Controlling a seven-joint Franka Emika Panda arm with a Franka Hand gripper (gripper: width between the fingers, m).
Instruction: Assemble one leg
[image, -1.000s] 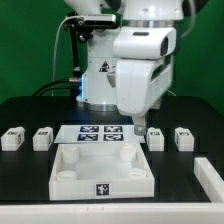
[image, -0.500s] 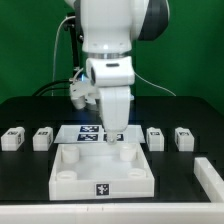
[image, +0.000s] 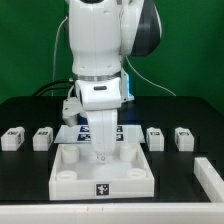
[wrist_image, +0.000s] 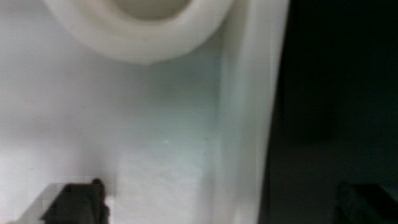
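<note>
**Gripper astride the panel's rim, legs unheld**

On the black tabletop (image: 22, 115) before a green wall, four small white stubby plastic legs (image: 43, 138) lie in one row. Two are on either side of the large white square tray-like panel (image: 70, 182), apart from the arm. Each lies end-on, long axis pointing away from the exterior camera, tags in view. The gripper (image: 101, 156) straddles the panel's far rim, fingers (wrist_image: 71, 203) spread, holding nothing.

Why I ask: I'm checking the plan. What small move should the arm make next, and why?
Probably shut the claw on the rim of the tray. In the wrist view its fingers stand apart with the tray's edge between them, white tray one side, black table the other, and it holds nothing.
</note>
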